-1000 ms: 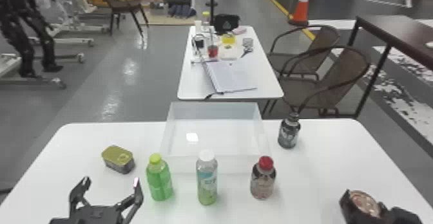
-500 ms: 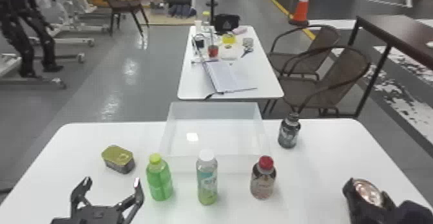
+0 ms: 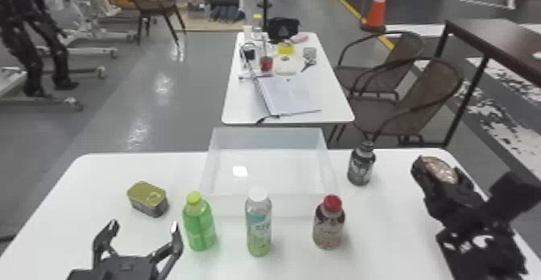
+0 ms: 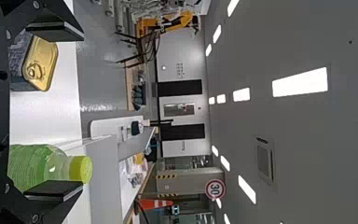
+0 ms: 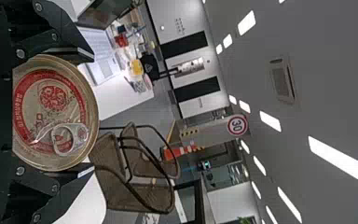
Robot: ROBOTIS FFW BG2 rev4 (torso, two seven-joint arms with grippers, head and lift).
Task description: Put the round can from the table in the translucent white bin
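At the right side of the table, my right gripper (image 3: pixel 438 174) is shut on the round can (image 3: pixel 442 170), whose lid faces up. In the right wrist view the can (image 5: pixel 51 109) with its pull ring sits between the fingers of my right gripper (image 5: pixel 86 112). The translucent white bin (image 3: pixel 267 204) stands at the table's middle, well left of the can. My left gripper (image 3: pixel 143 227) is parked open at the front left, nothing between its fingers; the left wrist view shows my left gripper (image 4: pixel 81 109) apart from the things beyond it.
A rectangular can (image 3: pixel 147 198) and a green bottle (image 3: pixel 199 225) are at the left. A white-capped bottle (image 3: pixel 259 223) and a red-capped bottle (image 3: pixel 329 223) stand before the bin. A dark bottle (image 3: pixel 361 164) stands between the bin and my right gripper.
My right gripper has moved up and farther over the table with the round can in it, and more of its arm shows. The left gripper's fingers are about as wide open as before.
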